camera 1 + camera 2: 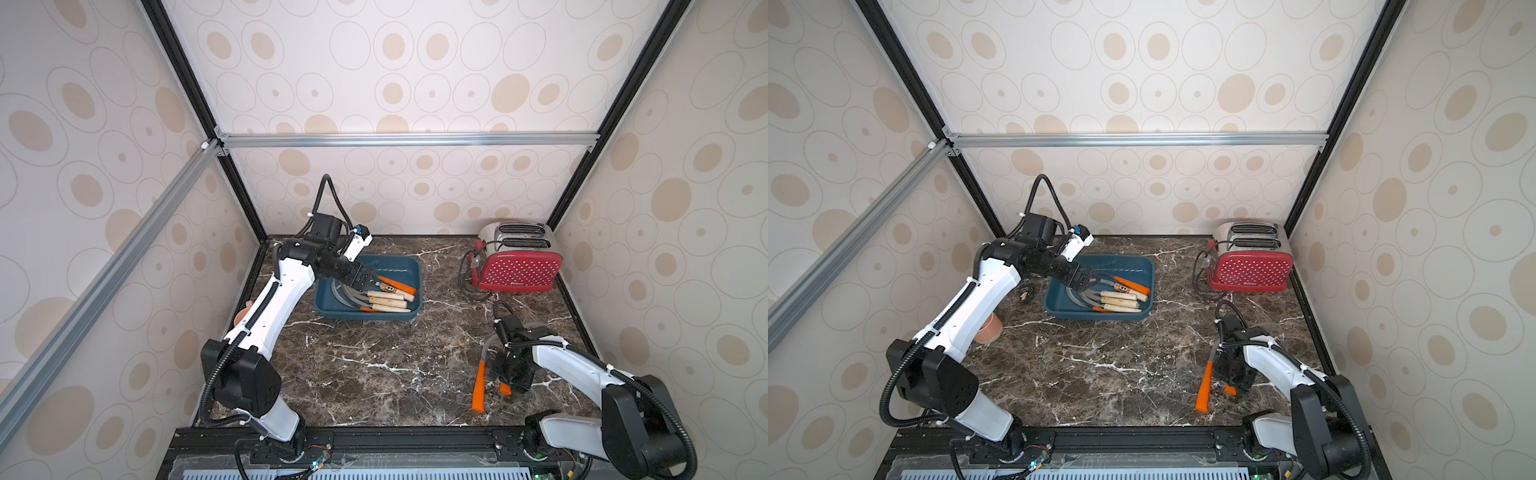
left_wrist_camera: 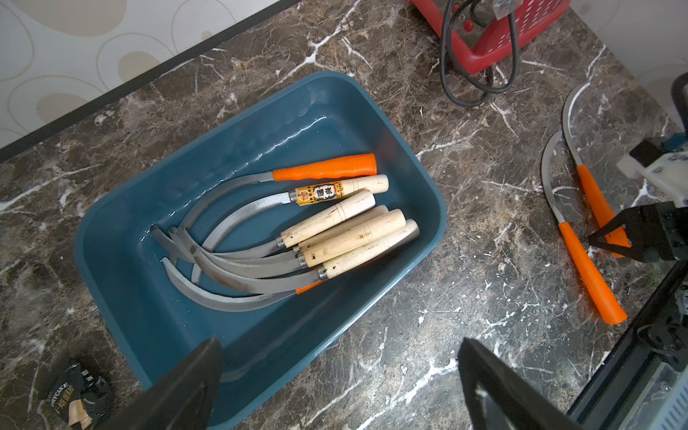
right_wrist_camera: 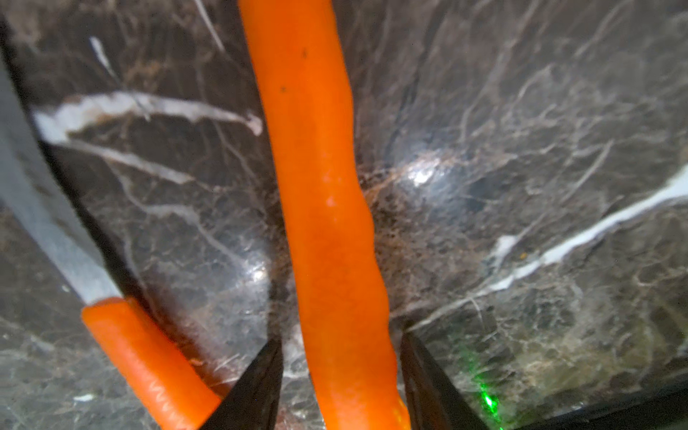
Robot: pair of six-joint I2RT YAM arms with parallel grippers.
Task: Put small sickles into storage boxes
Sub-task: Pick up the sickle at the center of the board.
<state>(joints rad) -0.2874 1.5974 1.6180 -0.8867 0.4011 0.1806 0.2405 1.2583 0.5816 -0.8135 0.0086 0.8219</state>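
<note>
Teal tray point(image 2: 260, 123) holds about seven sickles point(image 2: 335, 231); two orange-handled sickles point(image 1: 479, 386) lie near the worktop's point(image 1: 374, 374) front right corner. Right gripper point(image 3: 340, 337) straddles one handle, jaws not yet pinching (left gripper point(image 2: 338, 339) spread, empty, above the tray).

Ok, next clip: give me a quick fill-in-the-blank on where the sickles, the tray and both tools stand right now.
1. Outside the dark teal plastic tray, ___ orange-handled curved-blade sickles lie on the brown marble tabletop.
2. The right tool straddles a sickle handle coloured ___.
3. The left tool hangs above the tray's edge with jaws ___, holding nothing.
4. Near the table's back corner stands a red white-dotted ___.

Missing words: two; orange; open; toaster.
</note>
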